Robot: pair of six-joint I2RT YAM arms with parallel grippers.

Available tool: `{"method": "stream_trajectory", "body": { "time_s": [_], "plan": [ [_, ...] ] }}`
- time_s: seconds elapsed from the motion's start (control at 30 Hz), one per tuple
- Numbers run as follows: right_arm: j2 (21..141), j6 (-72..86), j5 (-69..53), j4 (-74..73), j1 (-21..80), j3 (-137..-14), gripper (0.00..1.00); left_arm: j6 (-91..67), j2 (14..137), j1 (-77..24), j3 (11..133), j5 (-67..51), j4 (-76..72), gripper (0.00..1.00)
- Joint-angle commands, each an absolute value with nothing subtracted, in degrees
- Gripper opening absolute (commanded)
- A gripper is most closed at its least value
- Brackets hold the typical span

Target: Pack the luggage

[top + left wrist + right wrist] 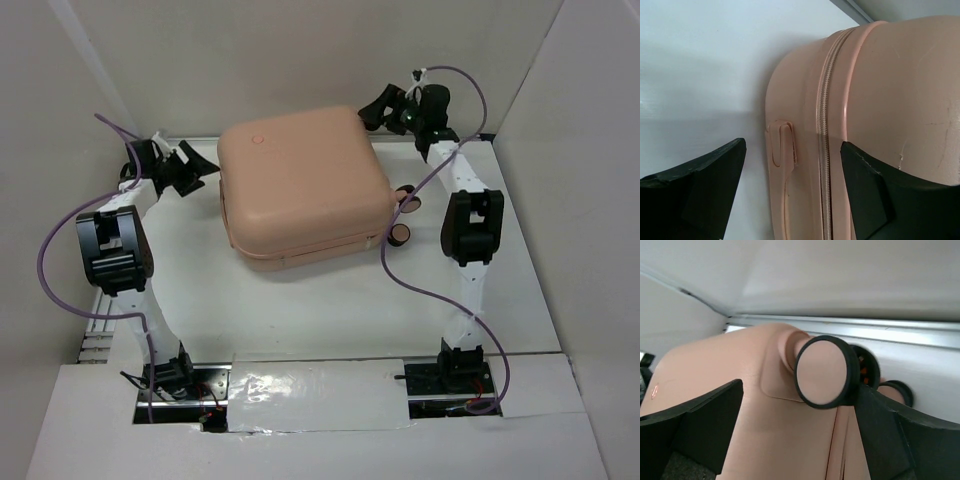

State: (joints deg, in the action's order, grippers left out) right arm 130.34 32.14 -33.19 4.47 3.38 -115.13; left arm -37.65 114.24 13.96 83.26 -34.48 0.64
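Observation:
The luggage point(300, 185) is a peach-pink hard-shell suitcase lying shut and flat in the middle of the white table. My left gripper point(195, 170) is at its left side and open. In the left wrist view the luggage point(890, 100) shows its zip seam point(826, 125) and a moulded side handle point(782, 145) between the spread fingers point(705, 185). My right gripper point(378, 108) hovers open at the far right corner. In the right wrist view a black-rimmed pink wheel point(822, 371) sits just ahead of the jaws, close against the right finger point(900, 440).
White enclosure walls stand close behind and to both sides. Two more wheels point(402, 215) stick out of the luggage's right side near the right arm point(470, 225). Purple cables point(400, 270) loop off both arms. A shiny taped strip point(310, 395) lies between the arm bases.

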Motion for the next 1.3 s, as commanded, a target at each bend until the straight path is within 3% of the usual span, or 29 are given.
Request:
{"method": "stream_trajectory", "body": {
  "time_s": [0.0, 0.13, 0.27, 0.43, 0.6, 0.83, 1.0, 1.27],
  "plan": [
    [120.61, 19.09, -26.73, -11.49, 2.64, -125.76, 0.96, -34.81, 113.47, 13.62, 85.16, -32.96, 4.29, 0.88],
    [111.99, 15.12, -23.47, -16.44, 0.44, -124.03, 0.99, -31.91, 110.49, 13.62, 89.37, -29.63, 9.03, 0.90],
    [100.66, 12.84, -22.24, -15.91, -0.18, -113.58, 0.99, -31.11, 105.92, 16.25, 90.96, -31.89, 11.94, 0.90],
    [83.20, 11.60, -21.53, -15.65, 0.35, -92.06, 0.99, -29.27, 97.40, 17.40, 90.44, -32.95, 15.55, 0.90],
    [67.79, 10.90, -22.68, -16.42, 3.60, -69.22, 0.98, -25.15, 81.96, 15.39, 82.54, -33.48, 18.45, 0.91],
    [53.37, 19.15, -31.02, -15.30, 8.52, -48.38, 0.94, -20.21, 60.87, 1.70, 66.21, -32.52, 23.20, 0.91],
    [46.59, 21.00, -22.89, -16.87, 13.09, -39.31, 0.94, -25.13, 47.83, -5.88, 51.35, -28.67, 23.20, 0.92],
    [43.85, 23.64, -18.81, -3.36, 16.08, -25.06, 0.86, -31.20, 44.82, -21.15, 40.61, -18.39, 17.69, 0.90]
  ]
}}
